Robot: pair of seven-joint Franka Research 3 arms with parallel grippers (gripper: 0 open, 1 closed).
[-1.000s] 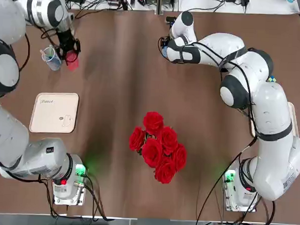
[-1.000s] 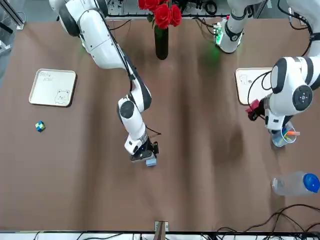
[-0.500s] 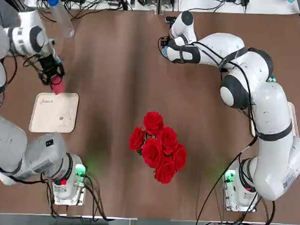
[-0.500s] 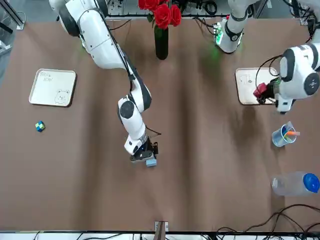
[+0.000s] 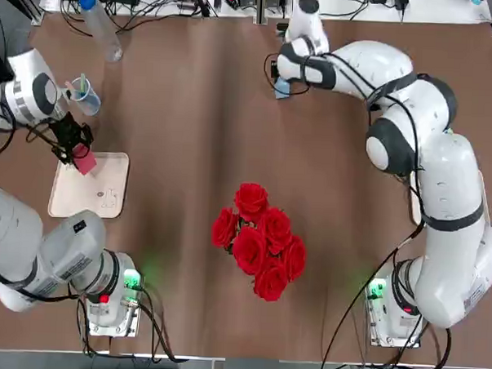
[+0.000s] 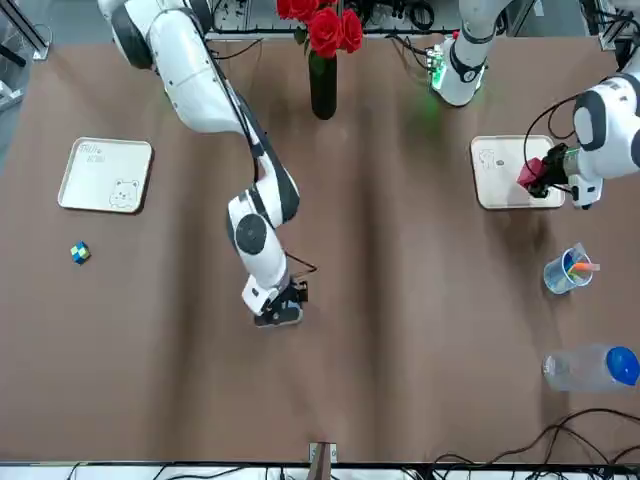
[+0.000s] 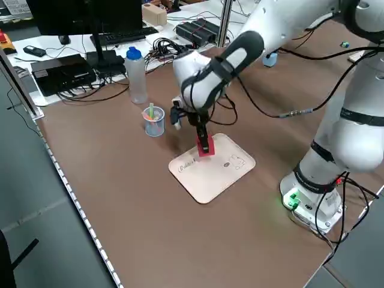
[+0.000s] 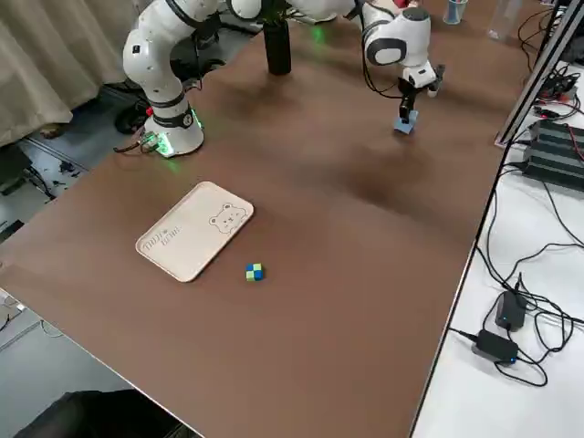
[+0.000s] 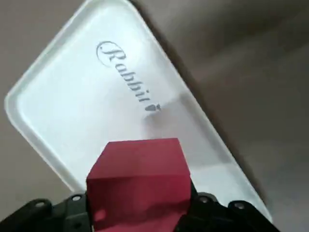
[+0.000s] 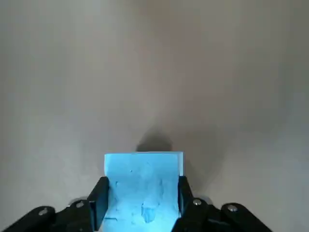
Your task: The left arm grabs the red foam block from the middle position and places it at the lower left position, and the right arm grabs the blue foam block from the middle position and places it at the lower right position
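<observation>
The red foam block (image 5: 84, 160) hangs in my left gripper (image 5: 77, 153), which is shut on it just above the far corner of a white tray (image 5: 98, 198) on the left. The left wrist view shows the red foam block (image 9: 137, 179) between the fingers, over the tray (image 9: 87, 92). At the far middle of the table, my right gripper (image 5: 281, 82) is shut on the blue foam block (image 5: 281, 90). The right wrist view shows that blue foam block (image 10: 142, 188) pinched between both fingers, its shadow on the table below.
A cup of pens (image 5: 82, 96) and a plastic bottle (image 5: 98, 23) stand beyond the left tray. A vase of red roses (image 5: 258, 249) stands mid-table near the bases. A second white tray (image 6: 105, 175) and a small coloured cube (image 6: 80, 253) lie on the right side.
The left arm carried the red block from beside the cup back toward the robot, over the tray. The right gripper closed on the blue block and rose slightly.
</observation>
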